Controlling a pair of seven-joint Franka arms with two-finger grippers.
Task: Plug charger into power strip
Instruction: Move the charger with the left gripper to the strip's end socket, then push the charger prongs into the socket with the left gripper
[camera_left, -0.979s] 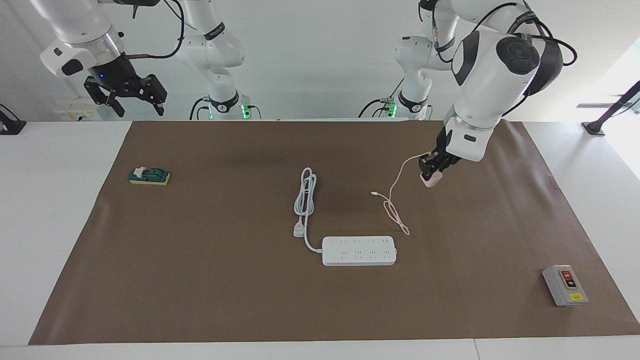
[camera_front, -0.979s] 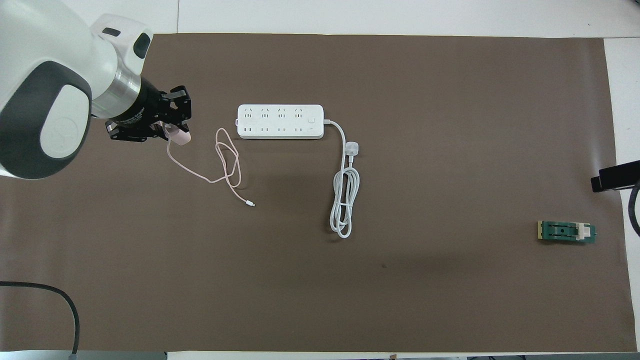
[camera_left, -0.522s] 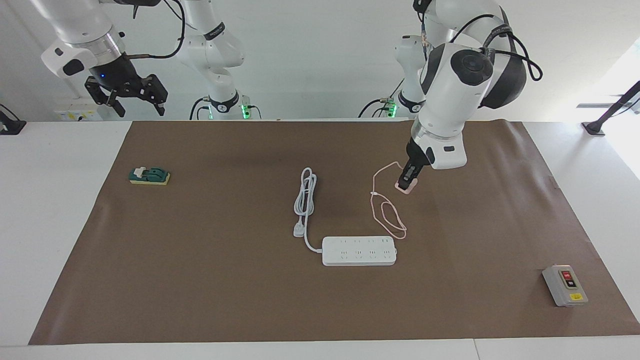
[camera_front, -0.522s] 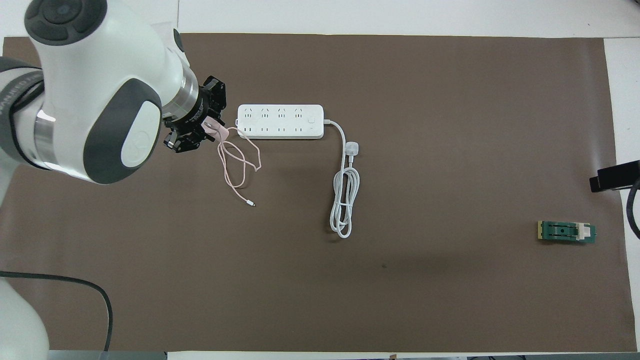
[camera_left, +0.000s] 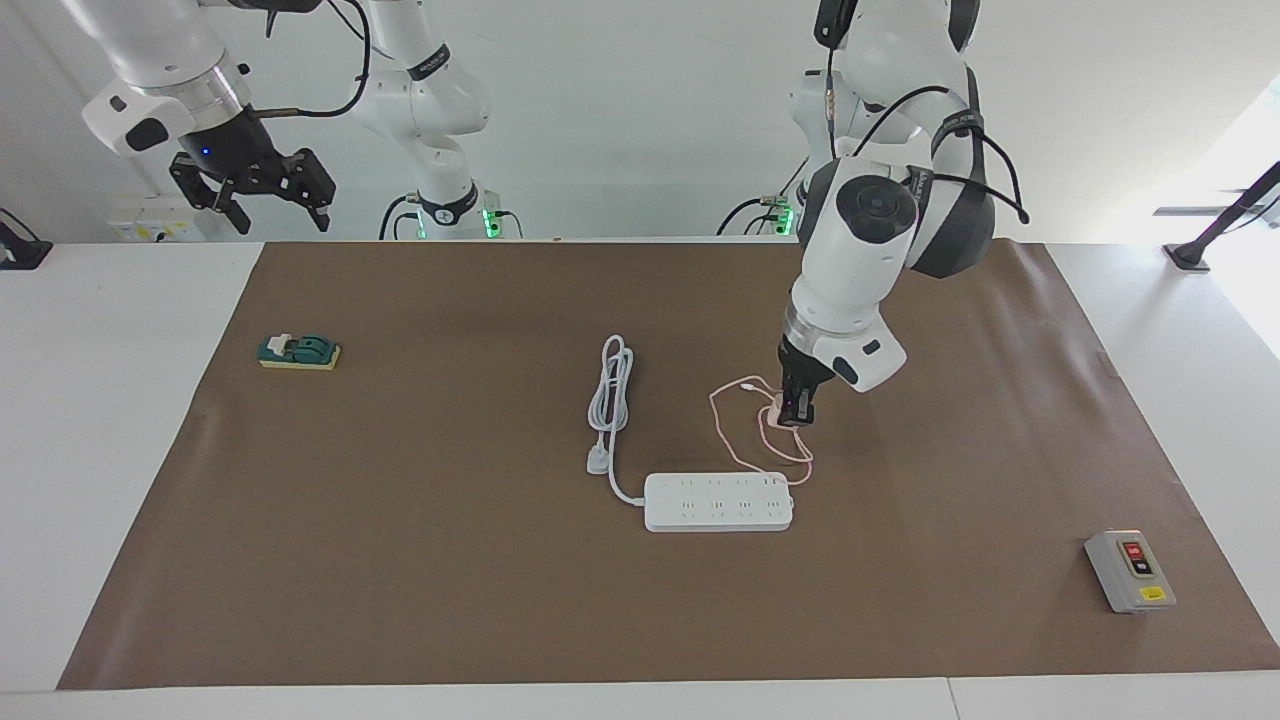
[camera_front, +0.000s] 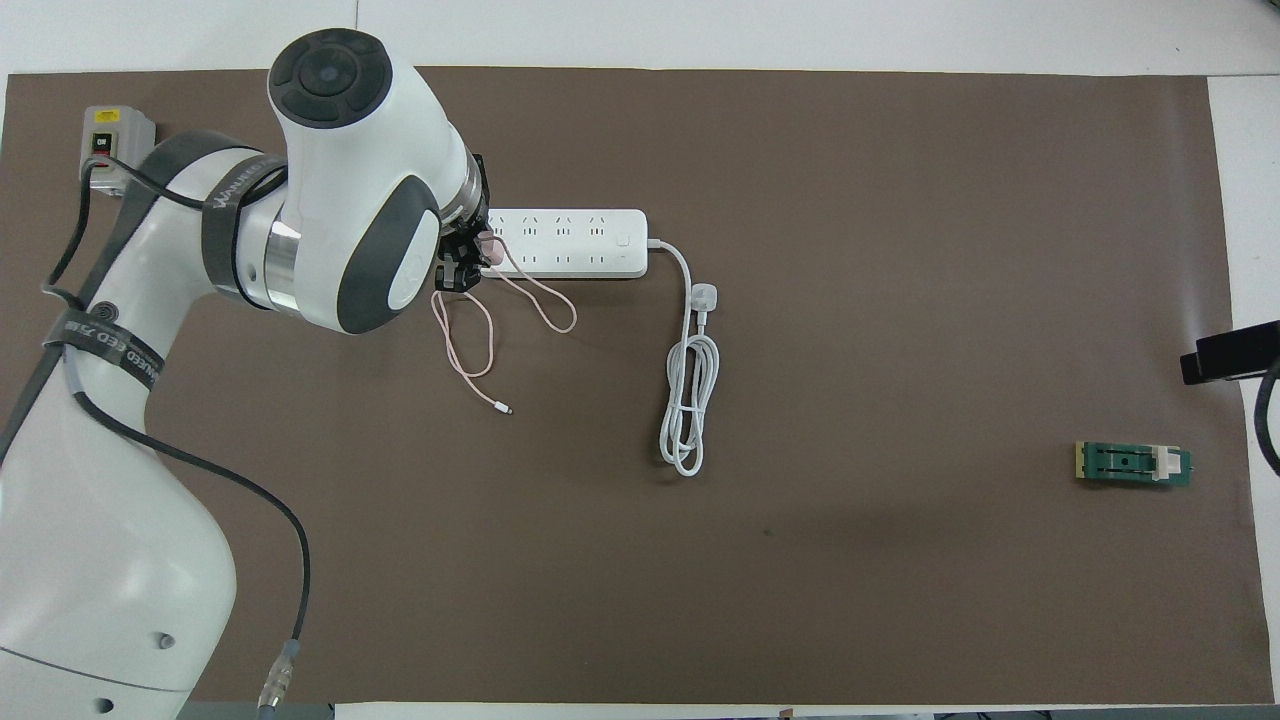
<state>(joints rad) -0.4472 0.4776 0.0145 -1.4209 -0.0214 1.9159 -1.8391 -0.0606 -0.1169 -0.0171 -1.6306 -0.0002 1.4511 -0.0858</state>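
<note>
Brown-matted worktop (camera_left: 400, 560): left gripper (camera_left: 795, 410) clamps the light, rigid charger (camera_left: 775, 410) by its body just short of the power strip (camera_left: 718, 502), limp cable (camera_left: 740, 440) trailing; right gripper (camera_left: 262, 195) waits, jaws wide.

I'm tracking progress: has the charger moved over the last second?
Yes. Shut in the left gripper, the charger has been carried from toward the left arm's end of the mat to just short of the power strip, which stayed put.
</note>
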